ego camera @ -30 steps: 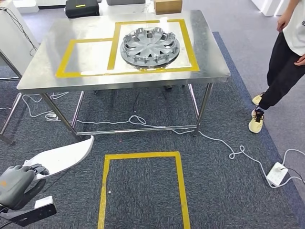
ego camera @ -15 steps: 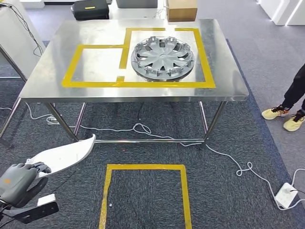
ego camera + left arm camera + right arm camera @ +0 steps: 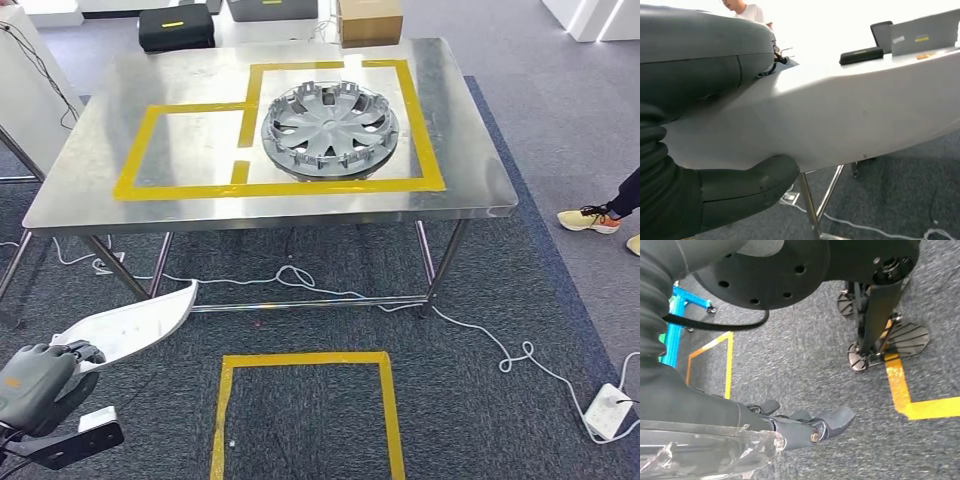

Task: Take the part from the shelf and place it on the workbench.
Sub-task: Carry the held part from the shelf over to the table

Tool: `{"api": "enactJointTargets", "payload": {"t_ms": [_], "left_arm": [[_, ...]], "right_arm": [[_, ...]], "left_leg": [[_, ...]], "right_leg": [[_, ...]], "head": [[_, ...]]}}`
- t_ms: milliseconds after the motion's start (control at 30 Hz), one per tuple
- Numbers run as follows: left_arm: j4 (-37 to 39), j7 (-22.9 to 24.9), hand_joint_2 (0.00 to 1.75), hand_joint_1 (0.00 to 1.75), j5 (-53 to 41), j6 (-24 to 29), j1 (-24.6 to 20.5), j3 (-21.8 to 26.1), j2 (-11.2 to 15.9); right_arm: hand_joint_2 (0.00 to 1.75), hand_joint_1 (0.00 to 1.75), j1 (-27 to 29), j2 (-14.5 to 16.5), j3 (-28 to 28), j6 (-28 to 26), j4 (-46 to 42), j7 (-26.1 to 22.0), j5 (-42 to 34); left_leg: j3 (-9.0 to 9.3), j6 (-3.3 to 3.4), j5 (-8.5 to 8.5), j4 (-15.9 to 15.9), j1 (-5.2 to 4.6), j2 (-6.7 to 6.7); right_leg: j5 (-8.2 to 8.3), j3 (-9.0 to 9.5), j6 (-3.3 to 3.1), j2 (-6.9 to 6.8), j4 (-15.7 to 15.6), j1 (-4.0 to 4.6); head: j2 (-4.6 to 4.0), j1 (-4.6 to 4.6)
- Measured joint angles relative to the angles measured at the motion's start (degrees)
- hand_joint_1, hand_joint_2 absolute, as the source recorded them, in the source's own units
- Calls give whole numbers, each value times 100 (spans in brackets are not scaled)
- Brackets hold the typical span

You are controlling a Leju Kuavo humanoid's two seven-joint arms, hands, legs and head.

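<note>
In the head view my left hand point(image 3: 38, 385) grips a long, curved white part point(image 3: 128, 325) at the lower left, high above the carpet at about bench height and well short of the steel workbench point(image 3: 189, 210). The left wrist view has the same white part point(image 3: 851, 120) lying across the picture, with the thumb point(image 3: 745, 185) under it and the rest of the left hand point(image 3: 708, 60) over it. On the bench, yellow tape frames two areas; a grey wheel cover point(image 3: 330, 128) lies in the right one. My right hand point(image 3: 806, 427) hangs over the carpet with its fingers stretched out, holding nothing.
A yellow tape square point(image 3: 302, 357) marks the carpet in front of the bench. White cables point(image 3: 302, 275) and a power strip point(image 3: 610, 410) lie on the floor. A person's shoe point(image 3: 587, 219) is at the right edge. Behind the bench sit a black case point(image 3: 176, 27) and a cardboard box point(image 3: 370, 18).
The camera has swung, so the bench and floor square shifted in the picture. The person at the right has stepped away; just a shoe remains. My left hand still holds the white part.
</note>
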Motion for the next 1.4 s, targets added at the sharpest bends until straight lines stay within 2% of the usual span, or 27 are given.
{"api": "enactJointTargets", "payload": {"t_ms": [33, 67, 100, 133, 200, 233, 267, 433, 567, 633, 667, 700, 767, 800, 833, 867, 933, 967, 1000, 1033, 1133, 1167, 1200, 1300, 1333, 1367, 1400], "left_arm": [[1, 2, 175, 175, -4, 1, -5, -3, -8], [1, 3, 175, 175, -7, 3, -8, -7, -18], [1, 5, 175, 175, -8, 3, -7, -10, -28], [1, 5, 175, 175, -8, 2, -2, -13, -34], [1, 5, 175, 175, -2, -8, 1, -16, -39], [1, 5, 175, 175, 3, -14, 1, -18, -38], [1, 5, 175, 175, 7, -19, 4, -19, -36], [1, 5, 175, 175, 23, -26, 7, -20, -28], [1, -3, 175, 175, 70, -49, 11, -9, 19], [0, -3, 175, 175, 77, -57, 10, 3, 47], [-1, -3, 175, 175, 76, -60, 8, 7, 55], [-1, -3, 175, 175, 75, -61, 7, 7, 61], [-1, -3, 175, 175, 72, -65, 6, -3, 63], [-1, -3, 175, 175, 71, -69, 6, -9, 62], [-1, -3, 175, 175, 69, -74, 8, -14, 62], [-1, -3, 175, 175, 68, -79, 10, -17, 61], [-1, -3, 175, 175, 67, -84, 10, -21, 62], [-1, -3, 175, 175, 67, -85, 6, -21, 62], [-1, -3, 175, 175, 67, -86, 1, -21, 63], [-1, -3, 175, 175, 67, -86, -5, -21, 65], [-1, -3, 175, 175, 71, -88, -13, -18, 69], [-1, -3, 175, 175, 74, -88, -18, -14, 72], [-1, -3, 175, 175, 76, -88, -26, -8, 76], [-1, -4, 175, 175, 78, -89, -29, 0, 77], [-1, -4, 175, 175, 78, -90, -25, -1, 75], [-1, -4, 175, 175, 78, -91, -23, -1, 74], [-1, -3, 175, 175, 78, -92, -23, -1, 73]], "right_arm": [[175, 0, -4, -4, 0, -3, 1, 1, 0], [175, 0, -4, -8, 0, -6, 1, 2, 0], [175, 0, -5, -10, 0, -8, 1, 2, 0], [175, 0, -4, -12, 0, -9, 1, 2, 0], [175, 0, -6, -16, 0, -9, 1, 2, 0], [175, 0, -8, -17, 0, -8, 1, 3, 0], [175, 0, -9, -17, 0, -5, 1, 3, 0], [175, 0, -9, -17, 2, 0, 1, 2, 0], [175, 0, -7, -13, 2, 7, 0, 3, 0], [175, 0, -7, -11, 2, 8, -1, 5, 0], [175, 0, -10, -11, 2, 9, 0, 5, 0], [175, 0, -15, -11, 2, 9, 0, 5, 0], [175, 0, -20, -11, 2, 12, 0, 2, 0], [175, 0, -16, -10, 2, 13, -1, 1, 0], [175, 0, -11, -10, 2, 14, -1, 2, 0], [175, 0, -6, -10, 2, 14, -1, 2, 0], [175, 0, -3, -12, 2, 13, 1, 2, 0], [175, 0, -5, -12, 2, 14, 1, 1, 0], [175, 0, -8, -11, 2, 15, 0, 1, 0], [175, 0, -8, -10, 2, 16, -1, 2, 0], [175, 0, 5, -9, 5, 20, -1, 3, 0], [175, 0, 8, -10, 7, 19, -1, 2, 0], [175, 0, 5, -10, 9, 19, 0, 2, 0], [175, 0, 4, -11, 19, 21, -1, 3, 0], [175, 0, 10, -11, 22, 21, -1, 3, 0], [175, 0, 17, -11, 25, 22, -1, 3, 0], [175, 0, 23, -11, 26, 22, -1, 3, 0]], "left_leg": [[77, 22, 75, -216, 6, 7], [104, 63, 86, -312, 6, 10], [106, 101, 72, -329, 4, 7], [106, 119, 122, -329, 6, 2], [113, 120, 153, -342, 6, -6], [113, 140, 151, -342, -1, -7], [114, 158, 149, -342, -9, -8], [110, 245, 130, -332, -44, -9], [108, 384, 88, -340, -88, -14], [162, 457, 77, -389, -78, -14], [196, 481, 75, -398, -72, -12], [223, 492, 77, -404, -68, -10], [237, 492, 67, -402, -74, -8], [244, 484, 58, -400, -77, -9], [258, 469, 44, -397, -77, -11], [283, 447, 26, -394, -73, -14], [359, 379, -30, -388, -56, -20], [394, 337, -62, -379, -55, -22], [409, 297, -88, -374, -59, -23], [420, 258, -104, -369, -65, -23], [431, 165, -112, -318, -58, -19], [380, 137, -136, -206, -52, -13], [253, 111, -204, 18, -46, -5], [-453, 52, -588, 1078, -41, 2], [-633, 49, -632, 1275, -41, 2], [-715, 55, -557, 1280, -41, 2], [-696, 68, -370, 1093, -41, 3]], "right_leg": [[-18, 7, 37, 3, 1, 8], [-32, -1, 73, 4, -4, 19], [-53, -6, 81, 4, -8, 28], [-72, -6, 39, -2, -20, 35], [-85, 7, -103, -9, -37, 44], [-71, 14, -148, -10, -54, 43], [-53, 24, -138, -10, -77, 40], [12, 82, 155, -8, -190, -2], [79, 127, 338, -2, -186, -52], [62, 88, 385, -9, -53, -62], [-36, 15, 377, -12, 101, -60], [-201, -112, 351, -13, 355, -57], [-587, -503, 302, -12, 1103, -45], [-708, -684, 291, -12, 1412, -44], [-727, -784, 291, -13, 1552, -44], [-623, -768, 289, -14, 1459, -47], [-196, -467, 294, -13, 753, -58], [-67, -313, 288, -5, 390, -59], [-5, -200, 263, -1, 149, -58], [5, -156, 230, 5, 42, -54], [-5, -105, 94, 6, 45, -47], [-21, -69, 59, 4, 40, -52], [-39, -33, 27, 3, 35, -57], [-132, 48, -26, -1, 29, -53], [-173, 87, -26, 0, 29, -51], [-216, 143, -22, 2, 29, -50], [-265, 211, -13, 3, 29, -51]], "head": [[0, -15], [1, -33], [0, -43], [1, -38], [0, -37], [0, -38], [-1, -38], [0, -39], [-1, -47], [-1, -40], [0, -31], [1, -23], [1, -5], [0, -2], [0, 1], [0, 2], [1, 5], [1, 10], [1, 11], [1, 13], [0, 8], [-1, 4], [0, 1], [-1, -3], [-1, -3], [-1, -3], [-1, -3]]}}
